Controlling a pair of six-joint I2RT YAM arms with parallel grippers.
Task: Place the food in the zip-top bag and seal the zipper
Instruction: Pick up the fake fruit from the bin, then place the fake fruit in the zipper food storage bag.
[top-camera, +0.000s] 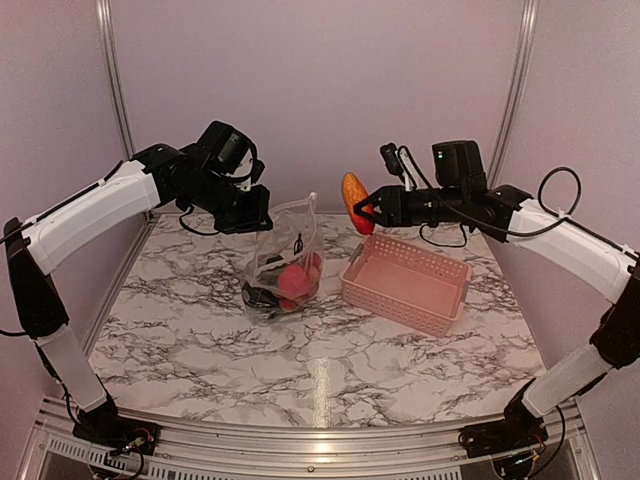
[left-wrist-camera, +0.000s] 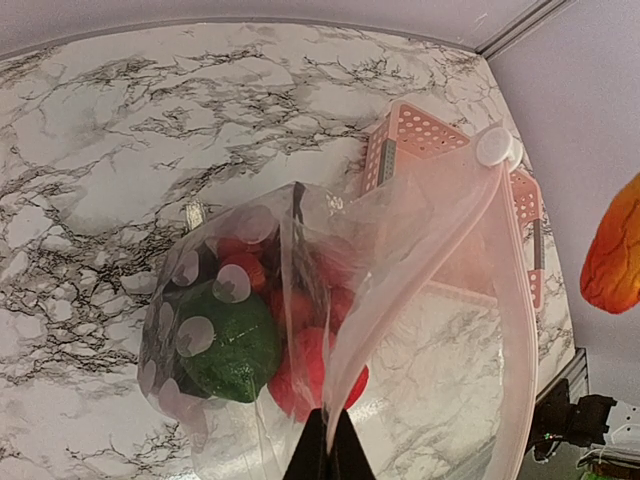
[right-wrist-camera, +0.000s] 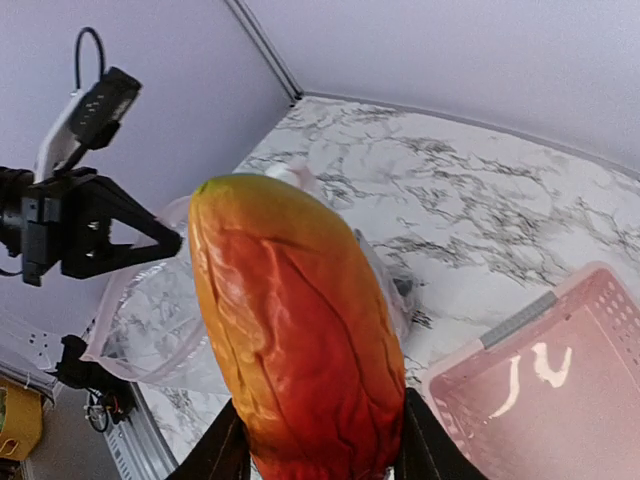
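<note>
The left claw (top-camera: 262, 222), pressed together on the rim of the zip-top bag (top-camera: 285, 255), is holding its mouth open above the desk (top-camera: 200, 330) while the right claw (top-camera: 365, 212) is pinching the orange-red mango (right-wrist-camera: 290, 330) beside that mouth, needing a centred, deep lowering before release.

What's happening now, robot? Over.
Left gripper shut on zip-top bag rim. Right gripper shut on mango, aloft beside bag. Bag's open mouth between them.
</note>
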